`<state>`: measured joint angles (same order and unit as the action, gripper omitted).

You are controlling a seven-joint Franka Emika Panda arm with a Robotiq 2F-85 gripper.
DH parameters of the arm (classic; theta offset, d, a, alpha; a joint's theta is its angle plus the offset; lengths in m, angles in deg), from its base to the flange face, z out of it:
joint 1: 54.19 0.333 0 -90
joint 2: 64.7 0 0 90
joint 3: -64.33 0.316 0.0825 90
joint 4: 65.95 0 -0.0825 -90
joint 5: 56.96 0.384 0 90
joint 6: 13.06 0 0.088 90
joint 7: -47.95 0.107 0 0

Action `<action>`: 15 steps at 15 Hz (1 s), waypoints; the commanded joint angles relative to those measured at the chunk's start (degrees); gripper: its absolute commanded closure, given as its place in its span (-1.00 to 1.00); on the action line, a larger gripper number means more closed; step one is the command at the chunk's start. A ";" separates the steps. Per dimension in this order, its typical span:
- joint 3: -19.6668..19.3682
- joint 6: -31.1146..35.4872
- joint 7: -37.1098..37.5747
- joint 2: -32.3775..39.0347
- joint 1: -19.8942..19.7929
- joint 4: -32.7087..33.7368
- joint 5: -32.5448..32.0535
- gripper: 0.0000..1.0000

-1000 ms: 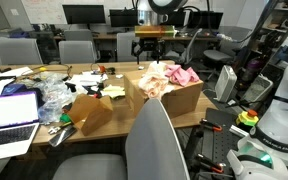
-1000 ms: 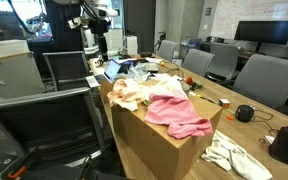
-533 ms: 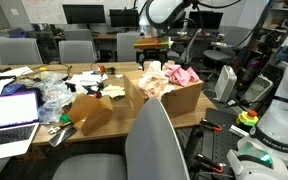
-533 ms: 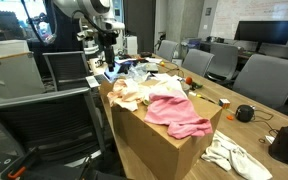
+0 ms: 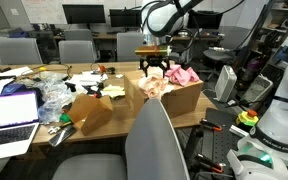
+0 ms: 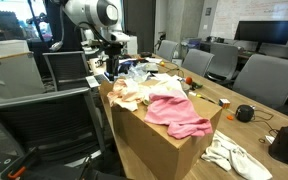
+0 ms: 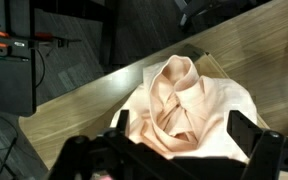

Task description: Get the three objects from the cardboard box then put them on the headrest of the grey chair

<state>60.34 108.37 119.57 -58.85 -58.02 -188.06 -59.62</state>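
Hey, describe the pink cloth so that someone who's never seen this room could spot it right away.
Find the long wooden table and the large brown cardboard box standing on it. The pink cloth lies heaped on top of that box, beside a pale peach cloth. It is the only bright pink thing there.

In the wrist view the gripper is cut off by the bottom edge, and its dark body covers the lower part of the peach cloth; everything there looks soft and blurred. In an exterior view the grey chair hides part of the cardboard box, and I can't count the cloths. In an exterior view the cardboard box runs off the bottom edge.
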 commanded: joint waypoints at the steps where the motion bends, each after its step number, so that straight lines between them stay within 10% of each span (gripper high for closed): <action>1: -0.89 4.35 -0.36 0.65 -0.21 -1.38 3.74 -1.00; 15: -3.05 10.35 2.26 6.78 0.22 -3.45 4.59 -1.00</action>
<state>58.18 117.70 120.46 -53.07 -58.20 -191.83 -55.56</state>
